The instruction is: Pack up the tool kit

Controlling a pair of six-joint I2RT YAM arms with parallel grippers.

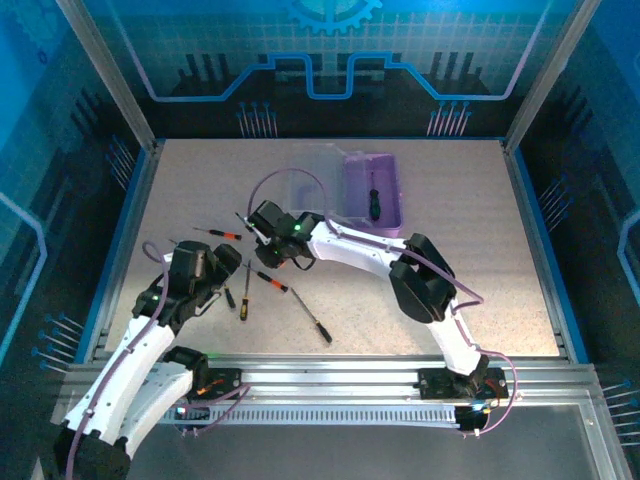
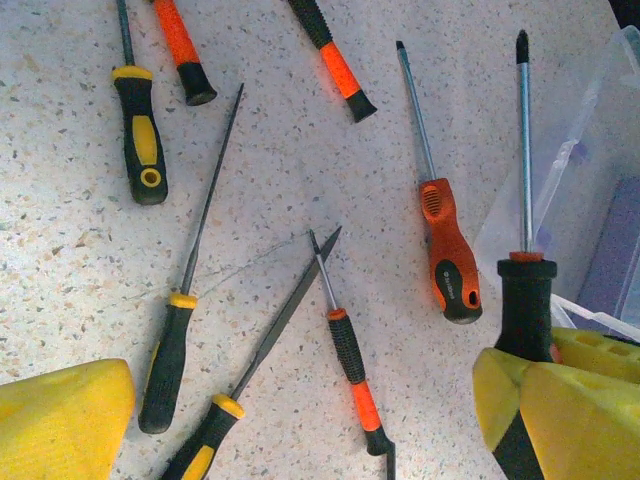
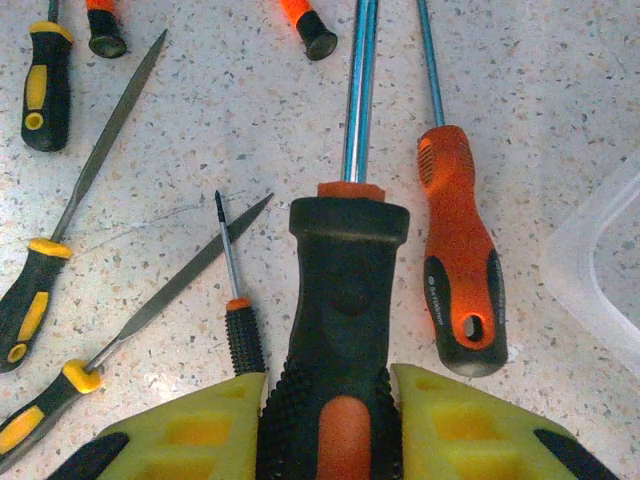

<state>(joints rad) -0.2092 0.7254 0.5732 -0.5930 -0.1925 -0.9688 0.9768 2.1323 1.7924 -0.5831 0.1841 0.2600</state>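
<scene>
Here, the right claw (image 3: 328,385) is clamped on a thick black-and-orange-handled screwdriver (image 3: 340,290). Its two yellow pads (image 3: 190,440) press on either side of the handle's middle, and the steel shaft points away from the wrist. The tool is lifted off the surface.

From above, this claw is over the middle of the speckled beige counter (image 1: 470,230), near the front left of the small translucent purple plastic case (image 1: 396,190). The case sits toward the back of the counter. Its clear hinged lid (image 1: 305,185) is swung open to the left, and a green-handled screwdriver (image 1: 372,205) lies inside the purple base.

Just right of the held tool, an orange-handled screwdriver (image 3: 460,270) lies on the counter near the lid's rounded corner. On the other side lie a slim black-handled precision screwdriver (image 3: 243,335) and two thin files with yellow-and-black handles (image 3: 30,300). One file's blade ends close to the precision driver's tip.

The left claw (image 1: 218,262) is over the left part of the counter, close beside the right claw. Its jaws are spread wide and hold nothing, and loose tools show on the counter between them. A slim orange-and-black-handled screwdriver (image 1: 272,281) lies in front of the two claws, with a few other slim tools scattered around it.
</scene>
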